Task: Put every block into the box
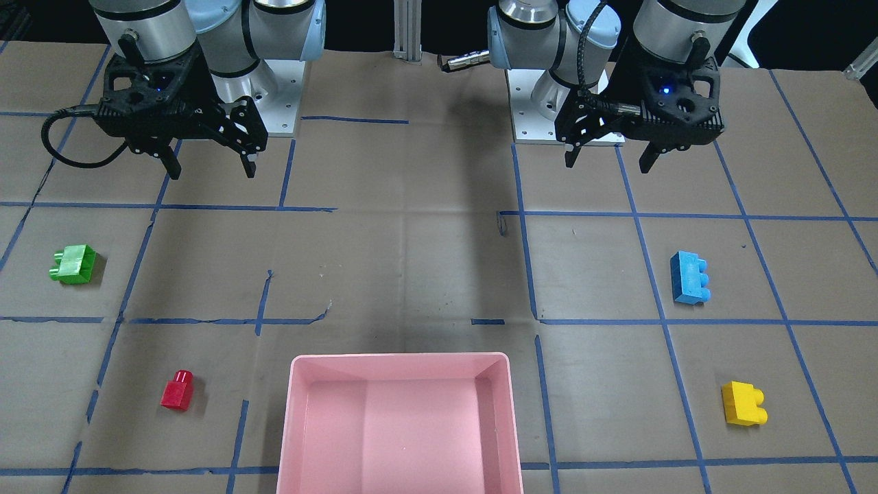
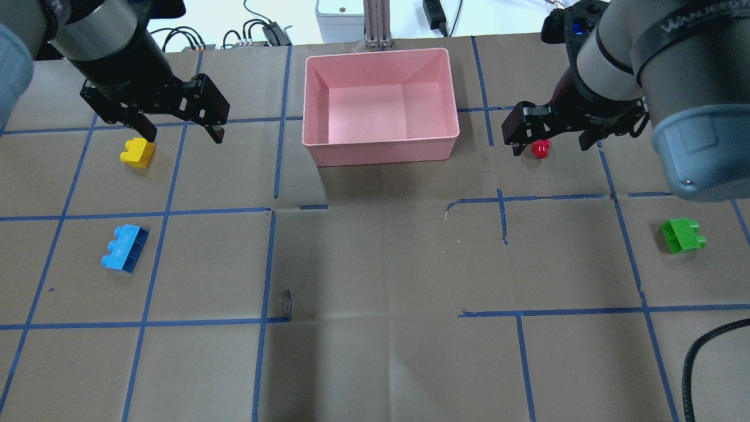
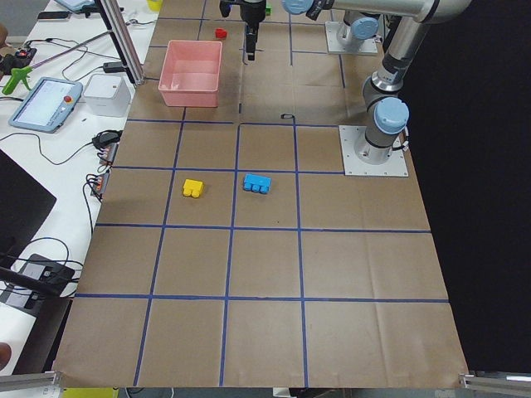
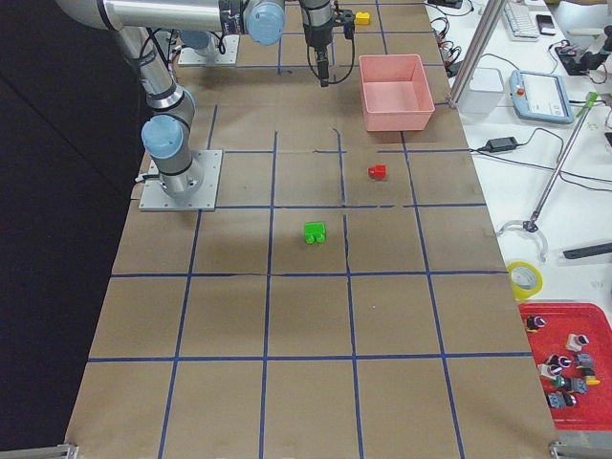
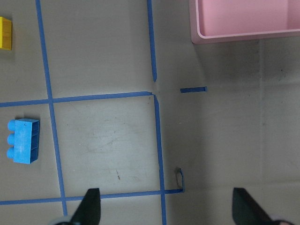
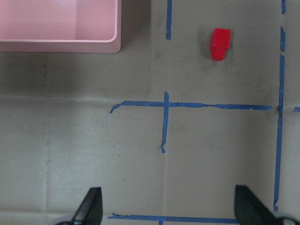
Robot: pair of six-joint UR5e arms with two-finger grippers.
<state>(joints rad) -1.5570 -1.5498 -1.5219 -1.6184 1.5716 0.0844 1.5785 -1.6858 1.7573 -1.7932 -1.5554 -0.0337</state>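
All blocks lie on the brown table outside the pink box (image 1: pixel 401 357), which is empty. The green block (image 1: pixel 74 265) and the red block (image 1: pixel 178 391) are on my right arm's side. The blue block (image 1: pixel 690 277) and the yellow block (image 1: pixel 743 404) are on my left arm's side. My left gripper (image 2: pixel 183 138) is open and empty, high above the table, near the base. The blue block (image 5: pixel 23 140) shows in its wrist view. My right gripper (image 2: pixel 551 149) is open and empty, also held high. The red block (image 6: pixel 219 43) shows in its wrist view.
Blue tape lines grid the brown paper table cover. Both arm bases (image 1: pixel 274 103) stand at the table's robot side. Off the table edge are a tablet (image 3: pixel 46 104), cables, a tape roll (image 4: pixel 524 278) and a red parts tray (image 4: pixel 564 368).
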